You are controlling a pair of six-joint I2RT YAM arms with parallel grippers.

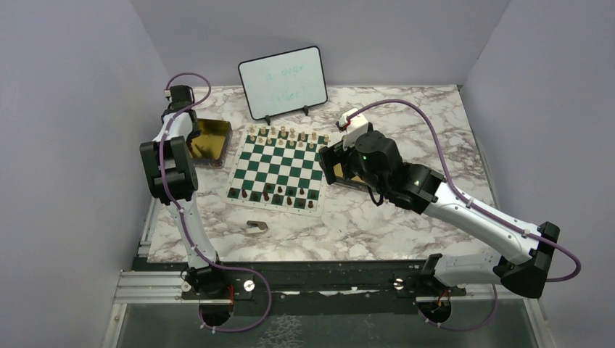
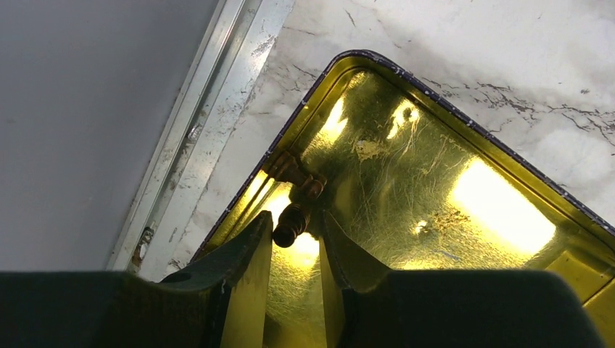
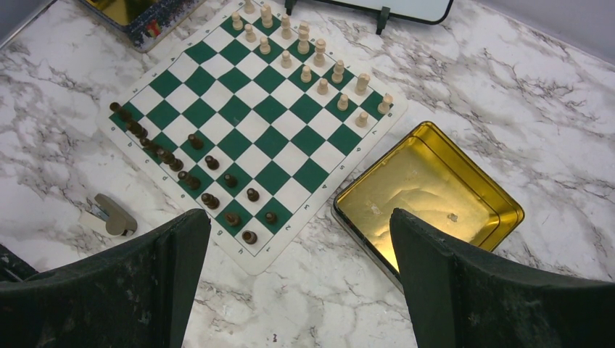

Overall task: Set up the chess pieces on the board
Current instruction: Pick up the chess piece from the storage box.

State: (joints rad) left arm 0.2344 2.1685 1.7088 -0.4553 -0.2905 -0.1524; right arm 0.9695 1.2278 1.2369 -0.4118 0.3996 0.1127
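Left wrist view: the left gripper [image 2: 296,221] is set with its jaws narrowed around the end of a dark brown piece [image 2: 290,225] lying in the corner of the left gold tin [image 2: 406,174]. Whether it is pinched cannot be told. It is probably being fetched because gaps are seen in the second row of dark pieces [image 3: 210,161]. The right gripper [image 3: 297,217] is held wide apart and empty above the right gold tin [image 3: 428,188]. Farther across the board [image 3: 254,130], the light pieces [image 3: 319,51] are ranked.
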